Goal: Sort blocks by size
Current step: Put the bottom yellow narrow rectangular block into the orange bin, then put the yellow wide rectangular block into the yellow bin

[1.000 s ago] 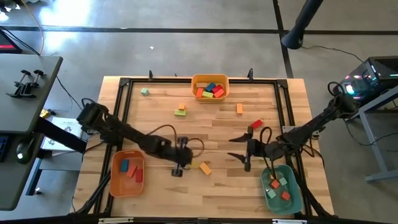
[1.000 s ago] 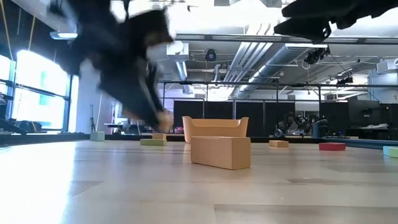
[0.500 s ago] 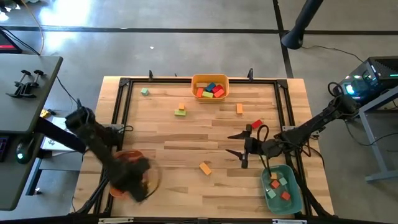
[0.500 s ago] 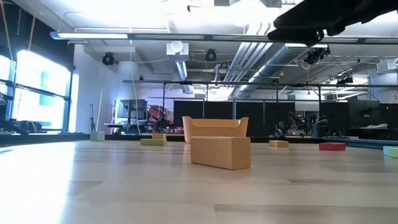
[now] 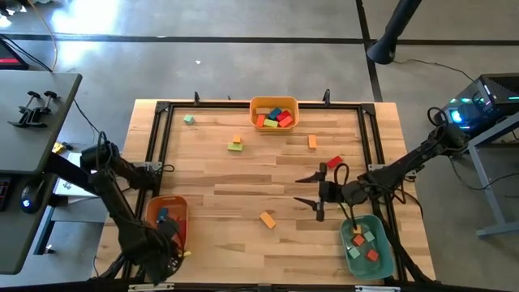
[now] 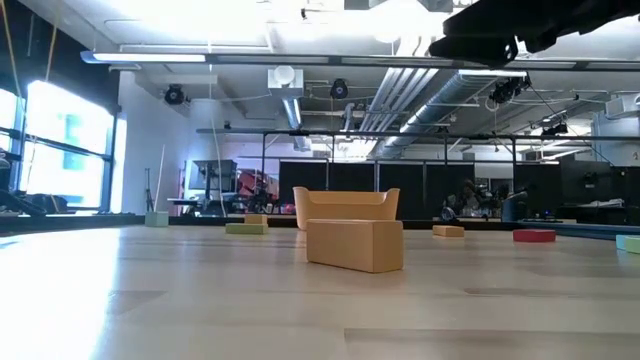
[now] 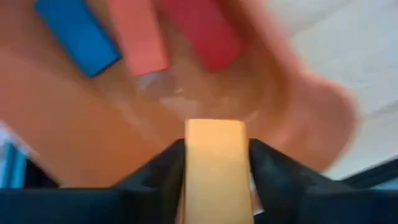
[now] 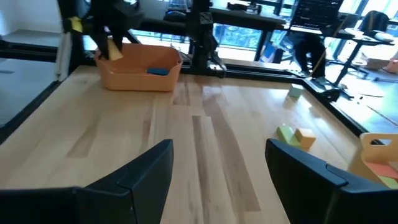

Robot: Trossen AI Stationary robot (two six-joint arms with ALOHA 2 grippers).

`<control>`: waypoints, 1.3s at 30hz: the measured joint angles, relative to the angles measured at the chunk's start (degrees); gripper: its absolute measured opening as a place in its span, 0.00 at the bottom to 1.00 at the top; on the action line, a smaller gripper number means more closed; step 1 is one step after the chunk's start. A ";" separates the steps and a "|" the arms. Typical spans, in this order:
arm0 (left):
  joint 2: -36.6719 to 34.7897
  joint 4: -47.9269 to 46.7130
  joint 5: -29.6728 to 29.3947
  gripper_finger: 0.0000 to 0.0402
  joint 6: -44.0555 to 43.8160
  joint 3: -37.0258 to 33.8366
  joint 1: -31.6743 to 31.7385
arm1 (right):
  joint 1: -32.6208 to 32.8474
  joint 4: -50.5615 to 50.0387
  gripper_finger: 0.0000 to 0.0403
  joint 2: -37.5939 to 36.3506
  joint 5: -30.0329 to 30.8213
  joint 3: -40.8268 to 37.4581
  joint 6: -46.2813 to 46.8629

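Two fingers of left gripper pinch a yellow-orange block w/ both sides touching, over near-left orange bin, which holds blue, pink & red blocks. Right gripper hangs part open, holding nothing, mid-right over table, beside teal bin. One orange block lies near centre; far bin holds more.

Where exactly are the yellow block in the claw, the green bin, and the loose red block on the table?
yellow block [image 7: 214,165], left wrist view, middle of its face between the fingers.
green bin [image 5: 388,251], high view, its right rim.
red block [image 5: 335,162], high view, its top face.
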 joint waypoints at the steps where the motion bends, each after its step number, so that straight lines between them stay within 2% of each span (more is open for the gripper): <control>1: 0.01 -1.12 1.07 0.46 -0.26 -0.02 -0.01 | 0.02 0.00 0.62 0.00 -0.42 0.00 0.02; 3: -0.17 -4.12 3.60 0.57 0.16 -0.02 -0.02 | 0.02 -0.14 0.62 0.00 -1.15 0.00 0.00; 5: -0.73 -9.18 4.89 0.64 1.18 -0.02 -0.02 | 0.02 -0.35 0.62 0.00 -1.22 0.00 -0.05; 8: -2.37 -14.09 -1.52 0.67 3.05 -0.02 -0.04 | 0.02 -0.91 0.62 0.00 -1.22 0.00 -0.12; 9: -2.95 -15.12 -6.07 0.67 3.50 -0.02 -0.02 | 0.02 -1.17 0.62 0.00 -1.22 0.00 0.00; 11: -3.60 -17.34 -19.75 0.66 4.07 -0.02 0.02 | 0.02 -1.69 0.62 0.00 -1.22 0.00 0.25; 16: -3.68 -17.24 -67.41 0.62 9.41 -2.29 1.12 | 0.02 -2.10 0.62 0.00 -1.20 0.00 0.47; 17: -3.71 -15.64 -73.76 0.61 11.21 -3.26 2.17 | 0.02 -2.08 0.62 0.00 -1.20 0.00 0.73; 18: -3.69 -14.25 -77.66 0.61 13.40 -4.17 3.56 | 0.02 -2.11 0.62 0.00 -1.20 0.00 1.45; 19: -3.69 -12.52 -79.01 0.60 15.18 -5.10 5.15 | 0.02 -2.12 0.62 0.00 -1.20 0.00 1.85; 21: -3.67 -7.73 -77.77 0.60 18.43 -7.01 8.73 | 0.02 -2.20 0.62 0.01 -1.20 0.00 3.27; 24: -3.63 4.20 -72.49 0.59 26.33 -10.70 13.74 | 0.02 -2.55 0.62 0.13 -1.21 0.00 4.98; 27: -3.63 21.89 -60.78 0.59 46.90 -14.36 18.21 | 0.02 -2.66 0.62 0.46 -1.22 0.00 6.30; 30: -3.62 45.67 -45.46 0.59 69.67 -18.53 22.94 | 0.02 -2.56 0.62 0.44 -1.20 0.00 7.74; 33: -3.61 68.47 -33.68 0.59 86.28 -22.65 27.97 | 0.02 -2.31 0.62 0.44 -1.20 0.00 7.98; 36: -3.61 81.17 -27.56 0.59 100.30 -24.58 32.35 | 0.02 -2.10 0.62 0.44 -0.96 0.00 7.98; 39: -3.25 85.07 -20.16 0.59 112.63 -24.37 36.88 | 0.02 -2.07 0.62 0.44 -0.90 0.00 8.51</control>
